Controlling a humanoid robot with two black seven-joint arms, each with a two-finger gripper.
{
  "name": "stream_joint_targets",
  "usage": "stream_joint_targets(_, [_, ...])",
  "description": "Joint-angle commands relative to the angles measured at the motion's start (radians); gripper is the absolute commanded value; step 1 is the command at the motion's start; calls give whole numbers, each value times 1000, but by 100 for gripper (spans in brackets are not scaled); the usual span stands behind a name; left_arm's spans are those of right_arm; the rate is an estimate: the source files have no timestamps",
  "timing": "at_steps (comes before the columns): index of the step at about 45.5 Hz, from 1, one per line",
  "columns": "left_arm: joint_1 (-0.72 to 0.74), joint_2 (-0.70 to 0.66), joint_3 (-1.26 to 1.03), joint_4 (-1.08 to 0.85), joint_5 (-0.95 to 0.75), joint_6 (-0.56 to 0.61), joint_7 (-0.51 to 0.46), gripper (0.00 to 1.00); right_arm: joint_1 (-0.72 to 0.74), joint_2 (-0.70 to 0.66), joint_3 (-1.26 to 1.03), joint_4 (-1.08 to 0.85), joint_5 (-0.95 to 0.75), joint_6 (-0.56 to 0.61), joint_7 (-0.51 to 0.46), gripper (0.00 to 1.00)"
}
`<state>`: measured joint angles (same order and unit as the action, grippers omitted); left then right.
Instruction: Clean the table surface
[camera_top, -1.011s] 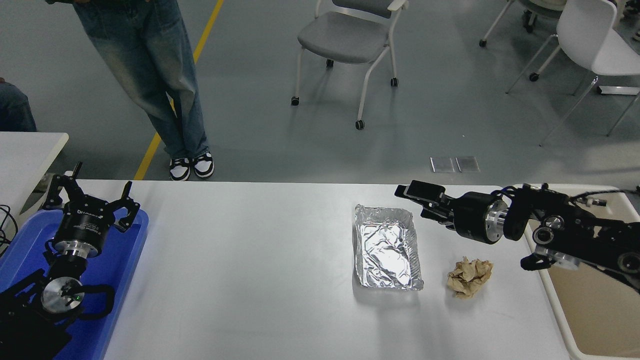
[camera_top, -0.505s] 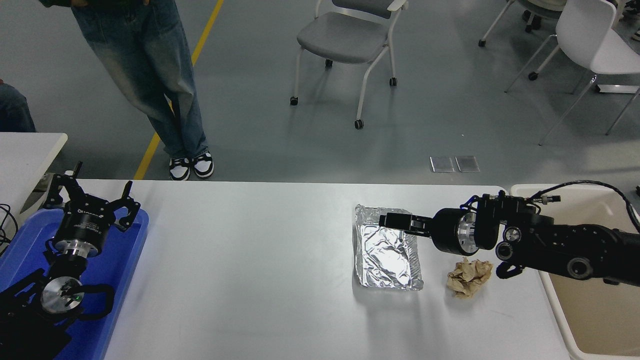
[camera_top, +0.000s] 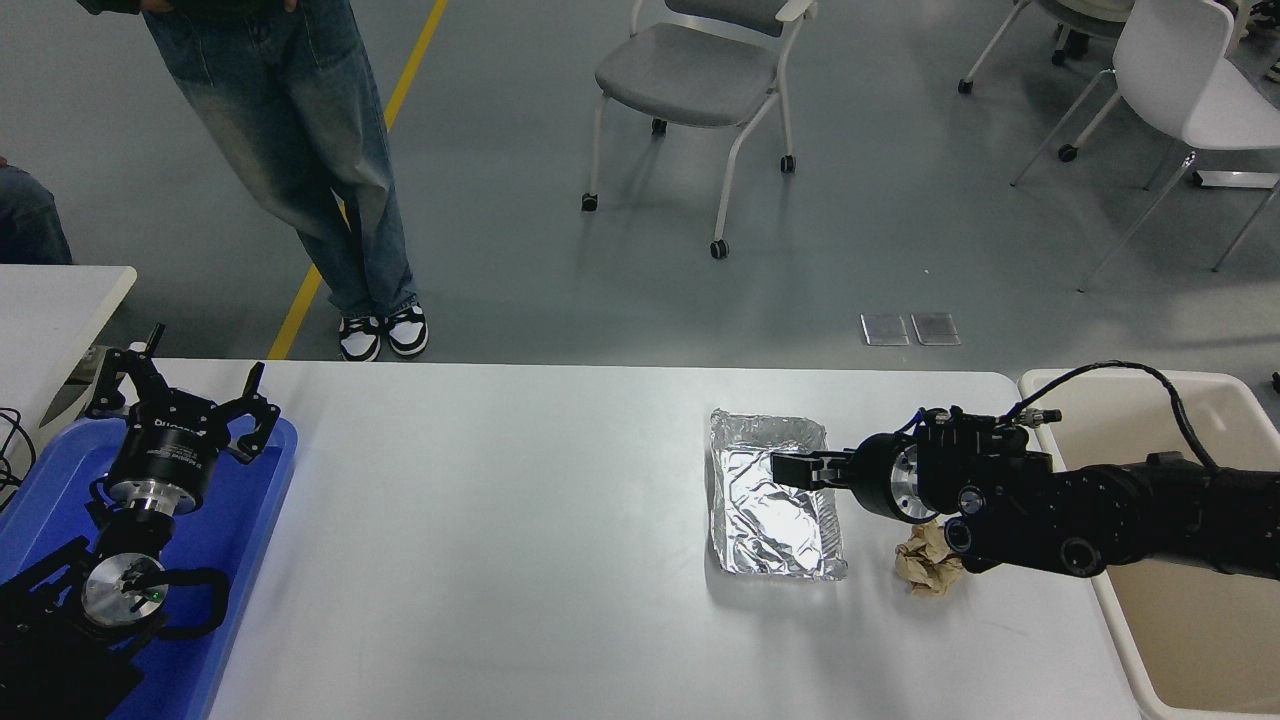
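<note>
The white table surface (camera_top: 500, 530) carries a silver foil tray (camera_top: 770, 500) right of centre and a crumpled brown paper ball (camera_top: 925, 568) just to its right. My right gripper (camera_top: 797, 468) reaches in from the right edge, low over the foil tray's right rim, and the arm partly covers the paper ball. It is seen edge-on, so I cannot tell whether it is open or shut. My left gripper (camera_top: 185, 392) is parked open at the lower left over a blue tray (camera_top: 250, 520).
A beige bin (camera_top: 1200, 630) stands off the table's right end, under my right arm. A person in jeans (camera_top: 300, 150) stands beyond the far edge at the left. Chairs (camera_top: 700, 70) are on the floor behind. A smaller white table (camera_top: 50, 290) is at the far left.
My right arm has swung left and down, from above the table's back right to low over the foil tray's right rim, and now covers part of the paper ball. The left arm has not moved.
</note>
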<state>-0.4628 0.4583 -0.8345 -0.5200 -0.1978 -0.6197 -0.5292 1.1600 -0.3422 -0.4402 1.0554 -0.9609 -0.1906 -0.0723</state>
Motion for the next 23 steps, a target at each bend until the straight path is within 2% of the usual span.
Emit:
stream_joint_targets(1, [1,0,0,0,0,0,0,100,-22,48,-17,-60,4,-15,-47,98])
stream_joint_targets(10, [0,0,0,0,0,0,0,100,-46,65,1,-75,10,-33,-142,98])
stream_joint_targets(23, [1,0,0,0,0,0,0,100,-69,58,32,-35,66,-38,-187,98])
